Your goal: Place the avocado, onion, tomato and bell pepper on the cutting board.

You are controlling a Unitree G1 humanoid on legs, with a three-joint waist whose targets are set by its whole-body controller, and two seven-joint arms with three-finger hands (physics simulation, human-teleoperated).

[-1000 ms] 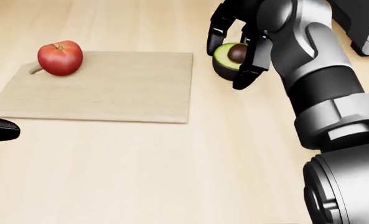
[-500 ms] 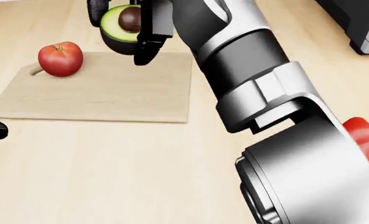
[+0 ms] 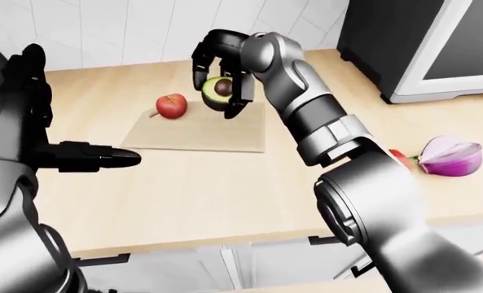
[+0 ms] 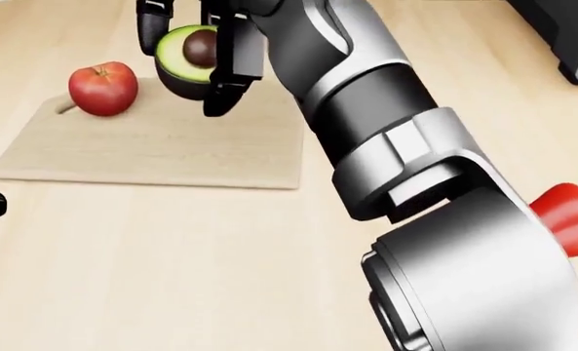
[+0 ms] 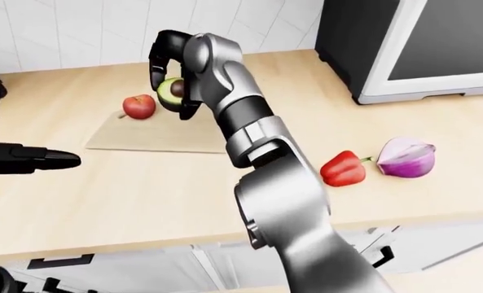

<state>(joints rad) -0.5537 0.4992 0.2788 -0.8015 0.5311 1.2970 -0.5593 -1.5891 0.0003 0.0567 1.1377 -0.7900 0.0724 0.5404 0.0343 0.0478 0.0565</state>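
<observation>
My right hand is shut on a halved avocado with its brown pit showing, and holds it above the top edge of the wooden cutting board. A red tomato sits on the board's top left corner. The red bell pepper and the halved purple onion lie on the counter to the right, off the board. My left hand hovers open over the counter at the left, apart from the board.
A wooden counter holds everything, with white tiles behind it. A dark appliance with a white frame stands at the top right. The counter's near edge runs above white cabinets.
My right hand has carried the avocado leftward from beside the board's right edge to above the board's top edge. The camera has shifted slightly.
</observation>
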